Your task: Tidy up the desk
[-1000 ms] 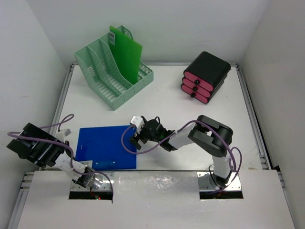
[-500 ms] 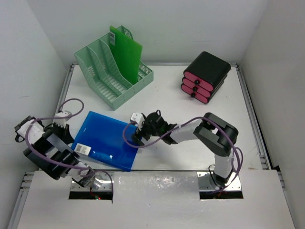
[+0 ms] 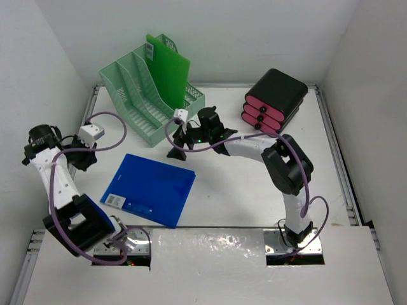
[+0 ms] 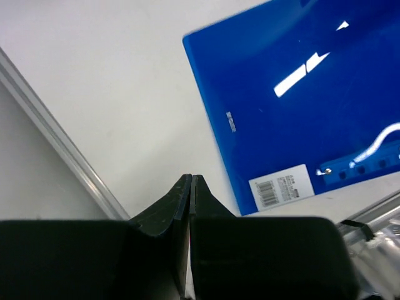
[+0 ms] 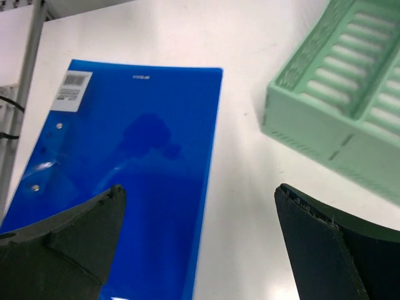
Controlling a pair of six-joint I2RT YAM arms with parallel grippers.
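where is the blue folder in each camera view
Top external: the blue folder lies flat on the desk, left of centre, near the front edge.
Left wrist: the folder fills the upper right, cut off by the top and right edges.
Right wrist: the folder takes up the left half and runs off the bottom.
Shared landmark: the white barcode label on one folder corner, also visible from the left wrist and right wrist.

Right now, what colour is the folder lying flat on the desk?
The folder is glossy blue with a white barcode label; it shows best in the top external view.
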